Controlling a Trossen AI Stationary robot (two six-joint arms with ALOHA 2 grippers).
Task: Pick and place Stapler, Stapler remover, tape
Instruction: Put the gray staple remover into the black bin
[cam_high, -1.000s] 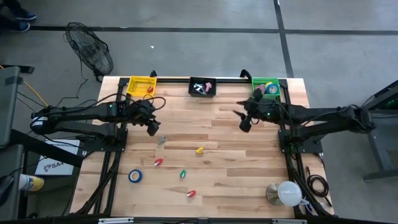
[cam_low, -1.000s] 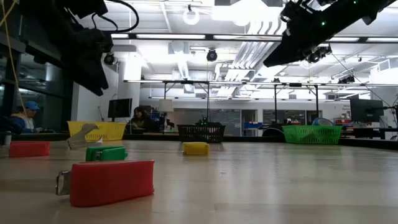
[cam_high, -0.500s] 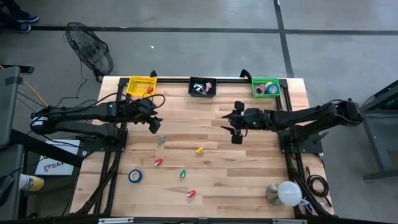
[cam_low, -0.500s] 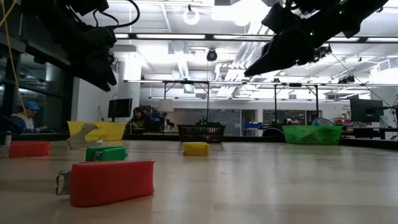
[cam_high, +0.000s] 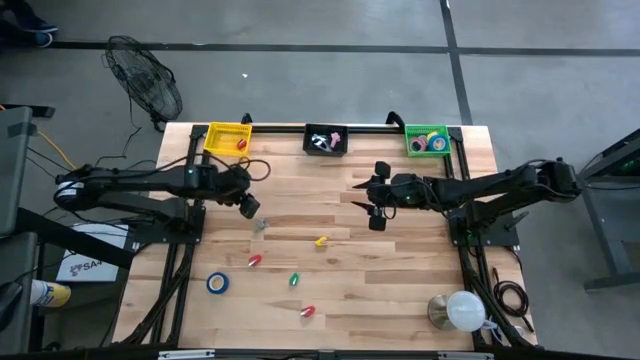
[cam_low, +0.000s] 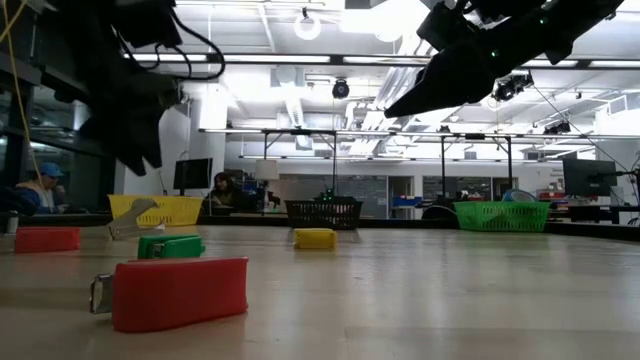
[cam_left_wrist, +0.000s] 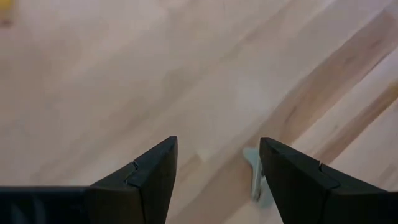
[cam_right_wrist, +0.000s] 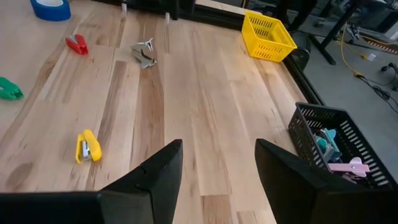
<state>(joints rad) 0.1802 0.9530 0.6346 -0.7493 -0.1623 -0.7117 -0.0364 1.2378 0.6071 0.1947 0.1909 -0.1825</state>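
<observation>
Above the grey staple remover (cam_high: 260, 225), the left gripper (cam_high: 250, 208) hung with fingers open, empty; a skewed descent might nudge it aside.

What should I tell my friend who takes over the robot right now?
Left gripper: open, empty, over the table by the grey staple remover.
Right gripper: open, empty, over mid-table, right of the yellow stapler.
Done: tape rolls sit in the green basket; something red is in the yellow basket; some pieces are in the black basket.
Left on the table: blue tape roll, grey staple remover, yellow stapler, two red staplers, green stapler.
</observation>
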